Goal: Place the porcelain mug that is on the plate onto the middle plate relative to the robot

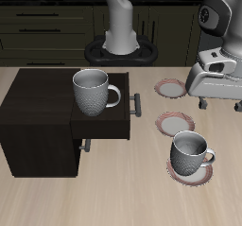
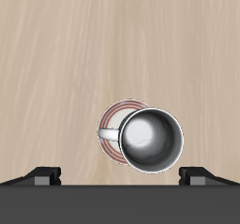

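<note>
We see 3 plates on the wood table in the exterior view, lined up from back to front beside a dark cabinet (image 1: 57,116). The porcelain mug (image 1: 190,154) stands upright on the plate (image 1: 208,176) nearest the table's front edge, handle pointing away from the cabinet. The middle plate (image 1: 174,124) sits bare just behind it, and a 3rd plate (image 1: 172,86) lies farther back, partly covered by the gripper (image 1: 219,99). A 2nd, bigger mug (image 1: 93,90) stands in the cabinet's pulled-out drawer (image 1: 106,126).

The gripper hangs above the table near the back plate, well apart from the porcelain mug, holding nothing. In the wrist view we look straight down into the mug (image 2: 150,139), its dark hollow showing, resting on the plate (image 2: 111,125) with the rim peeking out on 1 side. Both fingertips (image 2: 44,174) sit wide apart at the frame edge, so the jaws are spread, released.
</note>
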Tool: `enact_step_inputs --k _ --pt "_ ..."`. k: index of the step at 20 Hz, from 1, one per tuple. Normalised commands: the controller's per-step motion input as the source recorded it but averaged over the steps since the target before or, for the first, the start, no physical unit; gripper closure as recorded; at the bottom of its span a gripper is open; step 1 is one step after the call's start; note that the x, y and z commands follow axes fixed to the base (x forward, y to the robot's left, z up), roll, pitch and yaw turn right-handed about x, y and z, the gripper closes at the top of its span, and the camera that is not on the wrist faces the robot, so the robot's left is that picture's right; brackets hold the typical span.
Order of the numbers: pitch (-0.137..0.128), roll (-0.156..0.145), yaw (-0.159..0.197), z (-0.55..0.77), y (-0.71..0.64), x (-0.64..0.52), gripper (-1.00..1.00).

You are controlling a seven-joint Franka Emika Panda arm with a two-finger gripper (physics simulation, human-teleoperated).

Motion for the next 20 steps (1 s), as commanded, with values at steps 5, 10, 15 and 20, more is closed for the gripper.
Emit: enact_step_inputs --k 5,10,15,20 --pt "0.029 -0.002 0.017 -0.56 -0.05 0.08 -1.00" --pt "0.022 -0.004 0.031 -0.60 -0.10 -0.05 -1.00" --pt "0.051 0.000 0.008 -0.53 -0.06 -0.08 -1.00" --pt "0.049 0.008 -0.015 -0.54 0.03 -0.23 -1.00"
